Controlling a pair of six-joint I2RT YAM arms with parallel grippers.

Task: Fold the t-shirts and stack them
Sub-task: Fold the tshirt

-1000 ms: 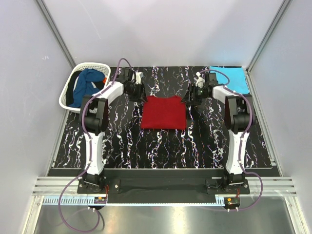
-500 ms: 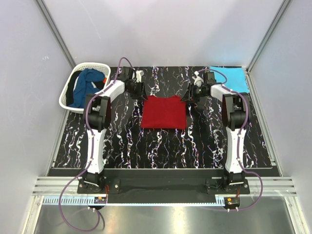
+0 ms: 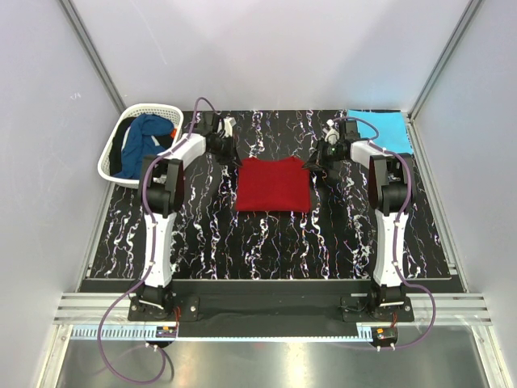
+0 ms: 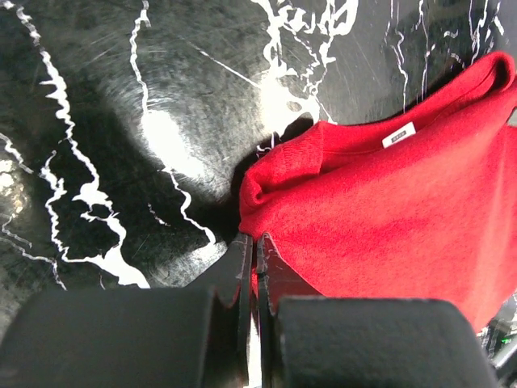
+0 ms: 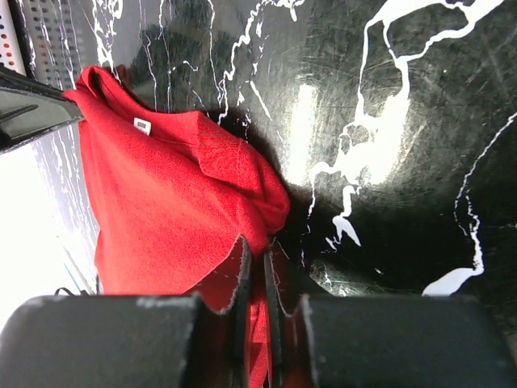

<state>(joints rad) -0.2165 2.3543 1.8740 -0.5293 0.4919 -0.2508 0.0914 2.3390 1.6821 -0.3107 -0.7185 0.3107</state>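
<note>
- Nearest me, the two arms rise from their bases at the near edge of the table (image 3: 202, 242), a black top with white marble veins, and both reach away toward the far half.
- The red shirt (image 3: 272, 184) lies folded into a neat block in the middle of the table, flat on the surface, between the two arms.
- The left fingers (image 3: 234, 156) are down at the far left corner of the red shirt. In the left wrist view they are pressed together with only a thin slit between them, and a sliver of red cloth from the rolled edge is nipped in that slit.
- The right fingers (image 3: 309, 166) are at the far right corner of the same shirt. The right wrist view shows them drawn in close, with a fold of red cloth caught between them.
- A small white label (image 4: 398, 135) shows just inside the shirt's collar, which faces the far side.
- At the far left corner stands a white basket (image 3: 107, 166), with the dark blue shirt (image 3: 144, 136) heaped inside it.
- At the far right corner, the turquoise shirt (image 3: 388, 129) lies flat on the table, well apart from the red one.
</note>
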